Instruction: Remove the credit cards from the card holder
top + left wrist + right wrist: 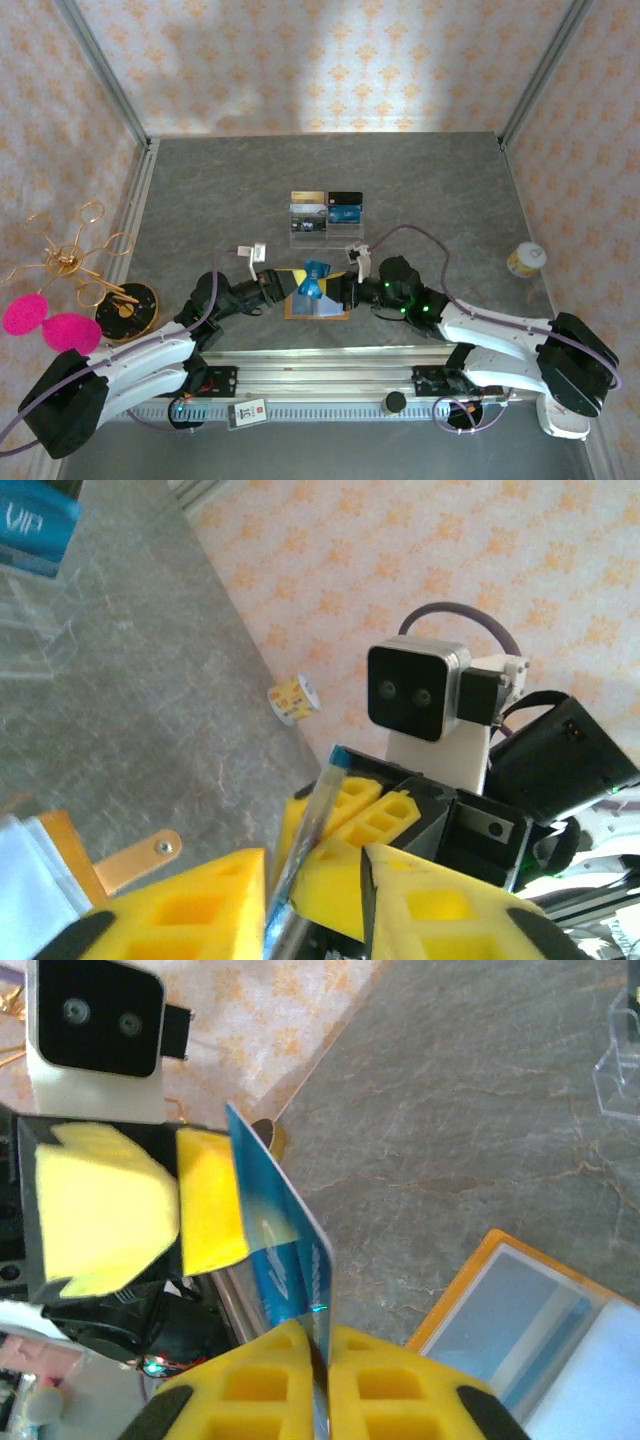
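Left claw (291, 287) facing right claw (336, 290), right one clamped

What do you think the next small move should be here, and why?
Probably ease the right gripper up and away toward bare table. Its jaws are shut on the light blue card, which is already out of the open card holder. The left gripper sits right beside the card, so a short retreat seems wise first.
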### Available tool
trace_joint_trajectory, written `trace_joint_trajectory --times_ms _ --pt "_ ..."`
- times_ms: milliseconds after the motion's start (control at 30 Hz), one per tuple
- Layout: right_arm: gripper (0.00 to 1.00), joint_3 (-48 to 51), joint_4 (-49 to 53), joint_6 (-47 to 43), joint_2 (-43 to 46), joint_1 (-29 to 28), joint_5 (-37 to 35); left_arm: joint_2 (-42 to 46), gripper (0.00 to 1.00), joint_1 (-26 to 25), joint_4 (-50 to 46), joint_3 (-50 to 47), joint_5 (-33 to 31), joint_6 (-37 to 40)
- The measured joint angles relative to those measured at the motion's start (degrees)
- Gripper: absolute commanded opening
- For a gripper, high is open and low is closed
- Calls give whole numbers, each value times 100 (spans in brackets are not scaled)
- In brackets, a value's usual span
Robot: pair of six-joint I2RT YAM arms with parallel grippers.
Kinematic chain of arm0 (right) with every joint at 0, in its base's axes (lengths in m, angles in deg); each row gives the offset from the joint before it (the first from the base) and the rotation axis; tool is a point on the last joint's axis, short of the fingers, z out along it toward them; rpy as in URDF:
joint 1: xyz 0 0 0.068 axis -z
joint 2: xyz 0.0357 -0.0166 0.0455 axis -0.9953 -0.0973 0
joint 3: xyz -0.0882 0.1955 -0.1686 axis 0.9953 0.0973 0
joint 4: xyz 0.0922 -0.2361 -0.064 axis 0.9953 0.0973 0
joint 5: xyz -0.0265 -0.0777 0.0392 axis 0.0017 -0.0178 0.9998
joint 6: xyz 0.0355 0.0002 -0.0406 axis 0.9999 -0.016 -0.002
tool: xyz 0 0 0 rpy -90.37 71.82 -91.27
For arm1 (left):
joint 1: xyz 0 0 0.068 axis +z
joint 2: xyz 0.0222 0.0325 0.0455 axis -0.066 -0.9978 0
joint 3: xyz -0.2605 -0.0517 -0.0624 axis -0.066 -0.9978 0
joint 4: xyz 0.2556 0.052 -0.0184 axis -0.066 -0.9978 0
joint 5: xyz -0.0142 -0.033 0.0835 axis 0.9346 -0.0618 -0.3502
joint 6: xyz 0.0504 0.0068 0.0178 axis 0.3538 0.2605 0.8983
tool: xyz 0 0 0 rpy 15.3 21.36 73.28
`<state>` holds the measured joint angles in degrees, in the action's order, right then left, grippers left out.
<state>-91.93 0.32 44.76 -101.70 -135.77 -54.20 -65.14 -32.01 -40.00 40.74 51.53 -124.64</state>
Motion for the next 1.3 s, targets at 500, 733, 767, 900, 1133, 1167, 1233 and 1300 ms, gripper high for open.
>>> trace_joint_trajectory --times_ms 500,733,767,900,1133,1167,1233,1300 --pt "0 0 -297 20 518 4 271 0 42 -9 1438 -372 323 -221" --pt "0 0 -337 15 463 17 337 -109 41 61 1419 -319 367 -214" --pt "0 0 -278 15 525 17 275 -4 43 90 1307 -319 350 -197" --pt "0 0 17 -17 1067 15 -4 811 47 175 514 -269 144 92" --pt "0 -44 31 -109 1036 15 107 1001 47 181 83 57 269 411" --pt "0 -59 35 -122 940 13 186 916 47 181 90 72 345 409" --pt "0 -87 35 -160 835 13 293 728 46 181 76 103 450 409" --pt "0 -127 52 -184 815 13 376 612 46 181 -15 140 516 452"
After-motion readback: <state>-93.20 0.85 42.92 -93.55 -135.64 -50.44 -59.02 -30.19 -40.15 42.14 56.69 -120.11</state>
